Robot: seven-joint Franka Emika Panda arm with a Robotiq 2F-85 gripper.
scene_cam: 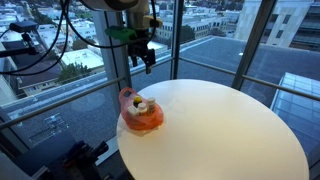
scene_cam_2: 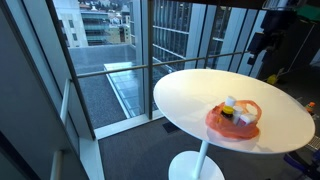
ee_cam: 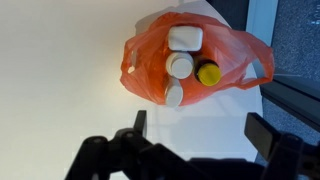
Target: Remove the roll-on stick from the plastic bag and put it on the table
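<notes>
An orange plastic bag (ee_cam: 145, 62) lies open on the round white table (ee_cam: 60, 90), near its edge. It also shows in both exterior views (scene_cam: 142, 118) (scene_cam_2: 235, 122). Inside it are three white-capped containers (ee_cam: 180, 66) and a yellow-capped one (ee_cam: 208, 73). I cannot tell which of them is the roll-on stick. My gripper (ee_cam: 200, 130) is open and empty. It hangs well above the table, over the bare surface just beside the bag, and shows in both exterior views (scene_cam: 147, 55) (scene_cam_2: 265, 45).
The table (scene_cam: 220, 130) stands next to floor-to-ceiling windows with a metal rail (scene_cam_2: 110, 70). Cables and equipment (scene_cam: 30, 45) hang beside the arm. The table's edge runs close to the bag.
</notes>
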